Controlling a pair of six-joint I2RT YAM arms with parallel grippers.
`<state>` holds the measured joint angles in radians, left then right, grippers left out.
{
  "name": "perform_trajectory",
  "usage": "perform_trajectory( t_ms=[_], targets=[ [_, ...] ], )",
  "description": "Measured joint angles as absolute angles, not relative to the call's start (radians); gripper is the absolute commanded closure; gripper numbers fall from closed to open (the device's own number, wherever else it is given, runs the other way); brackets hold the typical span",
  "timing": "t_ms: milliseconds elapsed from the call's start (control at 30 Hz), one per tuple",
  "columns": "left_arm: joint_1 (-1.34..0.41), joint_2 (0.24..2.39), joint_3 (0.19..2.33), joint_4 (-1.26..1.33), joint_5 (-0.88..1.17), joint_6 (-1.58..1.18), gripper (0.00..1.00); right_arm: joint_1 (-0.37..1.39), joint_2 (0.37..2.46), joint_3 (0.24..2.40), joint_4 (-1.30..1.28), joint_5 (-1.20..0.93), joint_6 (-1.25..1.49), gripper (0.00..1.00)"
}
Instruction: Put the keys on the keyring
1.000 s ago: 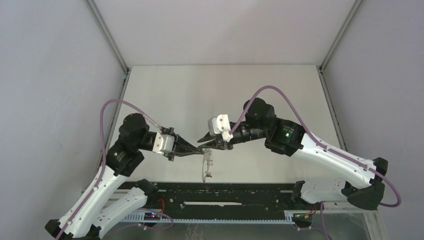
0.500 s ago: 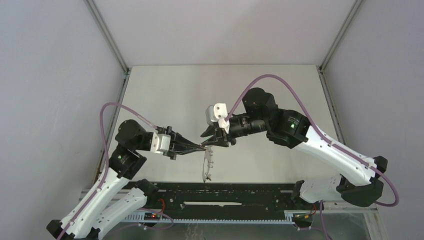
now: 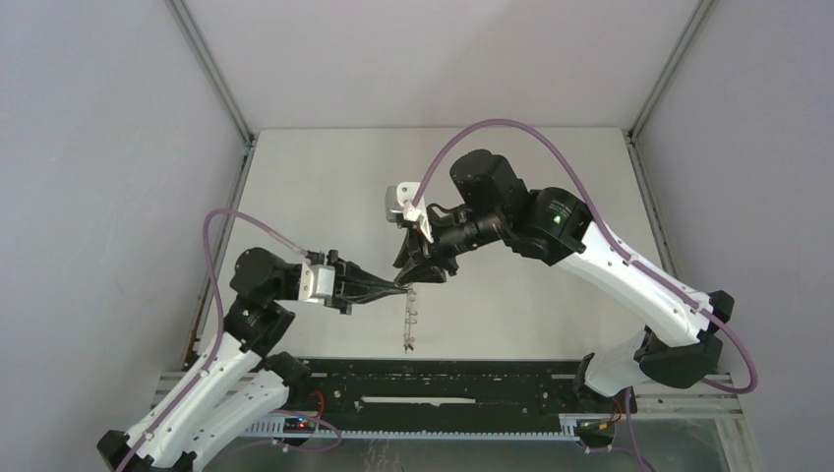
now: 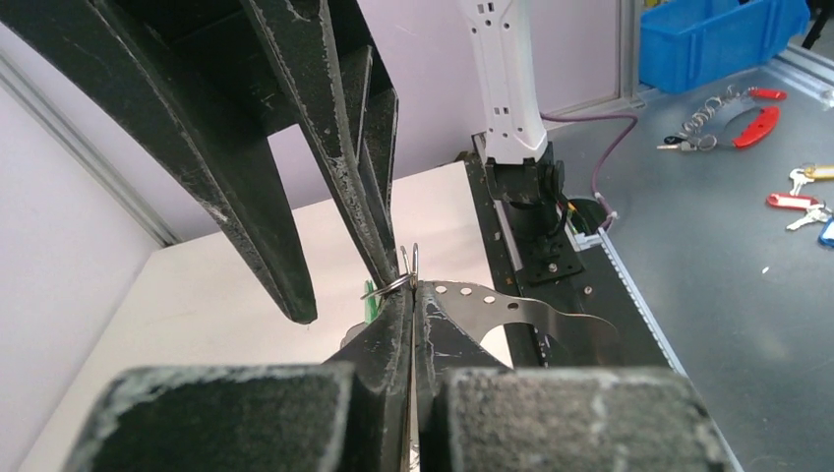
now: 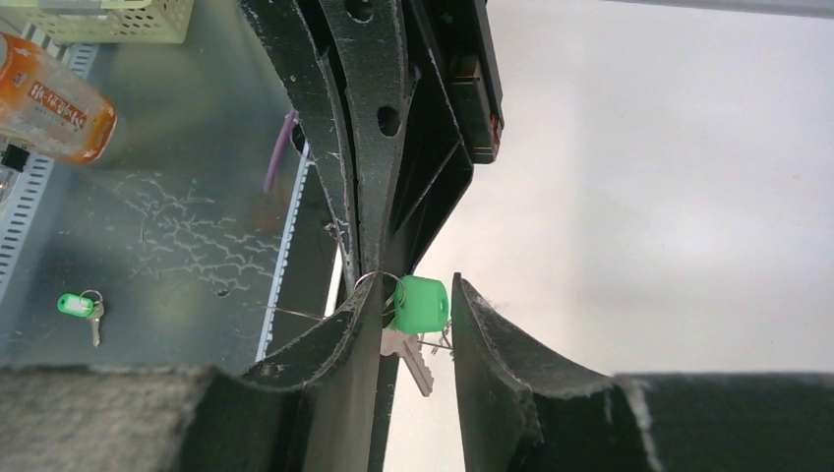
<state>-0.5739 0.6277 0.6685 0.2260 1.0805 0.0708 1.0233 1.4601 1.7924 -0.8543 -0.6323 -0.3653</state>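
My left gripper (image 3: 398,287) is shut on the top edge of the keyring (image 3: 408,320), a flat grey plate that hangs down from it above the table. In the left wrist view the keyring (image 4: 511,310) runs right from the left gripper (image 4: 413,287), with a small wire loop (image 4: 393,285) at the tips. My right gripper (image 3: 418,273) meets it from above. In the right wrist view the green-headed key (image 5: 423,303) hangs from that loop between the right gripper's (image 5: 418,280) open fingers (image 5: 492,334). A gap shows on the key's right side.
A black rail (image 3: 443,383) runs along the table's near edge. Beyond the table, a metal bench holds a blue bin (image 4: 708,34), a red-handled tool (image 4: 752,110), loose tagged keys (image 4: 797,202), an orange bottle (image 5: 54,98) and a green-tagged key (image 5: 77,305).
The right arm has swung left and farther back, and its jaws have widened around the green key. My left gripper stays shut on the keyring, shifted slightly.
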Motion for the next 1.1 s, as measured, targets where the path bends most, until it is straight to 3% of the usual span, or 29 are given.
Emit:
perform_trajectory(
  t_ms=[500, 833, 1100],
  targets=[
    [-0.582, 0.568, 0.6, 0.385, 0.957, -0.011, 1.0, 0.988, 1.544, 1.955, -0.956, -0.633, -0.311, 0.57],
    [-0.588, 0.545, 0.562, 0.452, 0.903, -0.055, 1.0, 0.925, 1.542, 1.946, -0.859, -0.585, -0.199, 0.39],
    [-0.591, 0.52, 0.55, 0.471, 0.863, -0.076, 1.0, 0.881, 1.436, 1.853, -0.738, -0.559, -0.187, 0.34]
  ],
)
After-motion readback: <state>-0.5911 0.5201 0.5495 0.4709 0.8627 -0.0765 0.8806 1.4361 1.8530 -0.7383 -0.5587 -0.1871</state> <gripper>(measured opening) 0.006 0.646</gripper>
